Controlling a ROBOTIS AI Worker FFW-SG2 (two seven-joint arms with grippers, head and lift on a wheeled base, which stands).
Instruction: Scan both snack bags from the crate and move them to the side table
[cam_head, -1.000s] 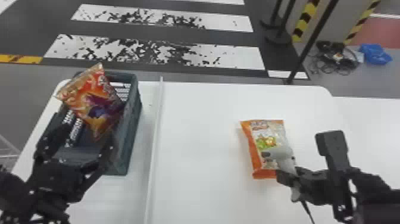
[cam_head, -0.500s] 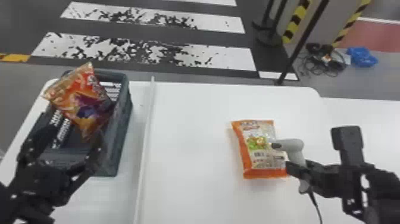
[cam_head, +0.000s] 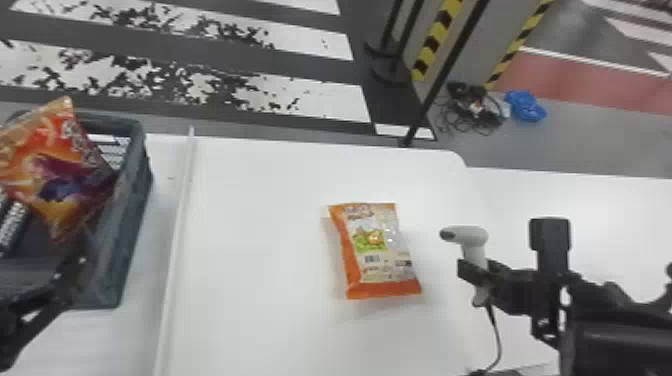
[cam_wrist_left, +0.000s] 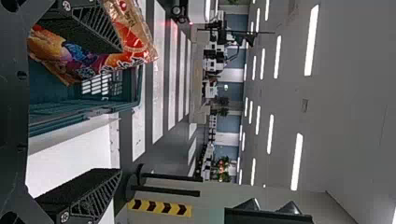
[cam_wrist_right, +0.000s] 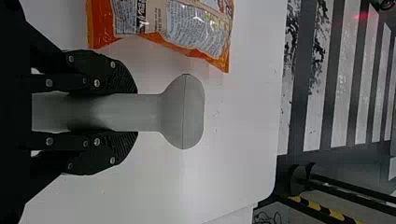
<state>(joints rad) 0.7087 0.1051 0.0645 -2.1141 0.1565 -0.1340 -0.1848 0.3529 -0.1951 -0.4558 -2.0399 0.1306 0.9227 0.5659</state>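
The step in hand looks like taking the scanner away from 1 of the 2 snack bags: the orange-edged snack bag (cam_head: 376, 252) lies flat on the tabletop (cam_head: 260, 240), its barcode (cam_head: 372, 258) facing up. The right pincer (cam_wrist_right: 136, 113) is clamped on the grip of the handheld scanner (cam_head: 470, 240), whose nose points towards that bag from just beside it in the head view. Whether a scan has registered, I cannot tell.

The red snack bag (cam_head: 55, 175) leans up out of the crate (cam_head: 135, 200), and the left pincer (cam_wrist_left: 121, 111) is beside it with its 2 fingers wide apart, holding nothing. So at least 1 bag has yet to leave the crate.

If the code is unread, the next move calls for aiming the scanner's nose at the barcode, with the bag kept flat so its glossy film does not crease or glare. Once it reads, that bag should go to the side table; then the left pincer must line up around the red bag and close gently, as loose film may slip
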